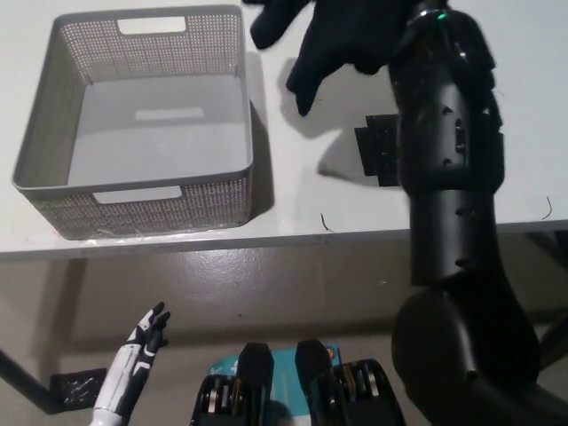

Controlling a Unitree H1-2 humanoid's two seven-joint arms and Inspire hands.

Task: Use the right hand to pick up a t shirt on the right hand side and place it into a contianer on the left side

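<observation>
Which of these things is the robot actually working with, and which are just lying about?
Part of the job:
- black t-shirt, lifted off the table
- right robot hand, out of view past the top edge
- grey basket, empty

Just there:
- white table
- black patch on the table
- left robot hand, idle below the table

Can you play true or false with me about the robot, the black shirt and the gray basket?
1. The gray basket has nothing in it. True.
2. The black t-shirt lies flat on the table. False: it hangs in the air from the black right hand, above the white table.
3. The t-shirt is already inside the basket. False: it hangs to the right of the basket, near its back corner.
4. The white left hand is down low, below the table edge, holding nothing. True.
5. The basket is on the floor. False: it sits on the table.
</observation>
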